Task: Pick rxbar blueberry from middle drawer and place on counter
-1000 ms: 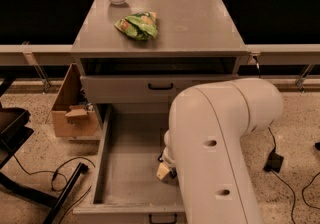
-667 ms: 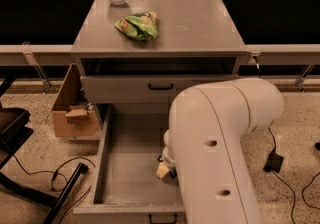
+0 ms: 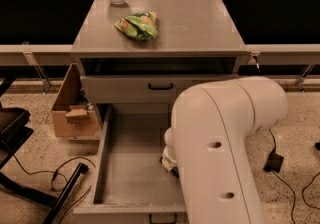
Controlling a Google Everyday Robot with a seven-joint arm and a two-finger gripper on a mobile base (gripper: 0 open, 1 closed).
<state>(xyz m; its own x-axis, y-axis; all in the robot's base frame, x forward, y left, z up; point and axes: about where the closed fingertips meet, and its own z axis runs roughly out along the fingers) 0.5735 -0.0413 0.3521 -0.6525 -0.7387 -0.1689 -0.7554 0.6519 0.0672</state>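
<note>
Grey drawer (image 3: 129, 170) sat open, gripper closed since a second ago but stayed inside it at right, half-hidden by arm (image 3: 220, 158); I couldn't tell if it held anything or see the bar.

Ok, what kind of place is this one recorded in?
Probably a lab or office test area: a grey drawer cabinet on speckled floor, with a cardboard box and loose cables nearby. The pincer is down in the open drawer, mostly hidden by the arm.
</note>
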